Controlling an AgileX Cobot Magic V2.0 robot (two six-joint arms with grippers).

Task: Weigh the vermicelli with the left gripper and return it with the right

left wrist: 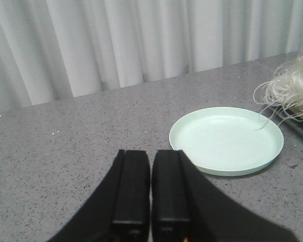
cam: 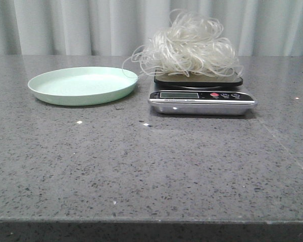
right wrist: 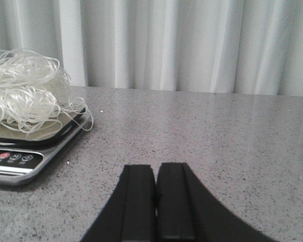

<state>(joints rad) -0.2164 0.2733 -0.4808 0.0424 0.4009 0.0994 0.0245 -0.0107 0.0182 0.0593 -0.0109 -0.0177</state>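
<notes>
The vermicelli (cam: 191, 47), a fluffy whitish tangle, rests on the black platform of a silver digital scale (cam: 202, 97) right of centre at the back. It also shows in the right wrist view (right wrist: 25, 98) and at the edge of the left wrist view (left wrist: 293, 85). A pale green plate (cam: 83, 84) sits empty to the scale's left, with one stray noodle loop reaching its rim. My left gripper (left wrist: 150, 154) is shut and empty, just short of the plate (left wrist: 227, 138). My right gripper (right wrist: 155, 169) is shut and empty, to the right of the scale (right wrist: 20, 161). Neither gripper shows in the front view.
The grey speckled stone table (cam: 141, 166) runs to a front edge near the camera. Pale curtains (cam: 91, 25) hang behind the table. A seam in the tabletop (cam: 283, 146) runs to the right of the scale.
</notes>
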